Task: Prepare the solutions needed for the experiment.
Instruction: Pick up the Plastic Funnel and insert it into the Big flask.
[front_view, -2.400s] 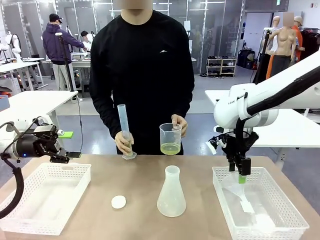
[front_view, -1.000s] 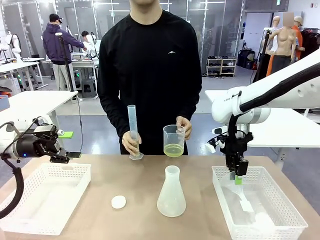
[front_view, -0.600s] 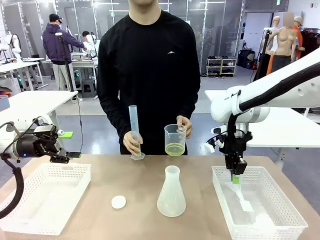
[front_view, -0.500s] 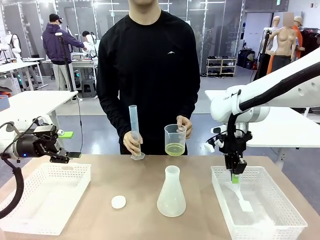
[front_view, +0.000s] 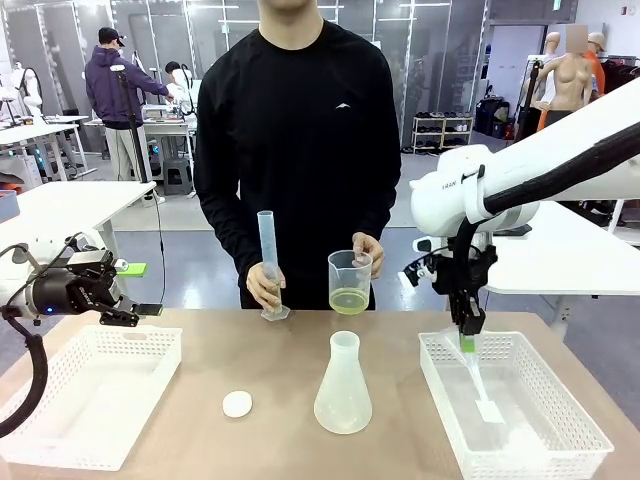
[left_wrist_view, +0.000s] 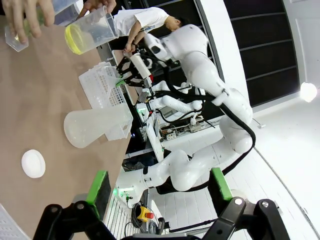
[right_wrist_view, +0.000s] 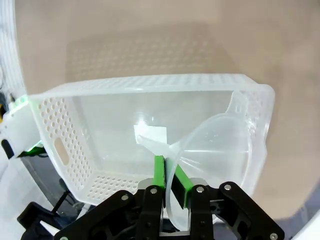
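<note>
The solutions (front_view: 347, 299) are a little pale yellow-green liquid in a clear beaker held up by one of the person's hands; the liquid (left_wrist_view: 76, 40) also shows in the left wrist view. The other hand holds a graduated cylinder (front_view: 267, 262). My right gripper (front_view: 467, 337) hangs over the right basket's far-left part, shut on the rim of a clear funnel (right_wrist_view: 216, 145) that hangs inside the basket (right_wrist_view: 60, 125). At the table's left edge, my left gripper (front_view: 134, 290) is open and holds nothing, its green pads (left_wrist_view: 98, 184) wide apart.
A conical flask (front_view: 343, 386) stands mid-table, with a small white disc (front_view: 237, 403) to its left. A white perforated basket (front_view: 40, 440) sits at the front left and another (front_view: 580, 425) at the front right. A white label (right_wrist_view: 150, 134) lies on the right basket's floor.
My right gripper has risen and shifted a little left with the funnel, lifting it off the basket floor. The person and my left arm have stayed put.
</note>
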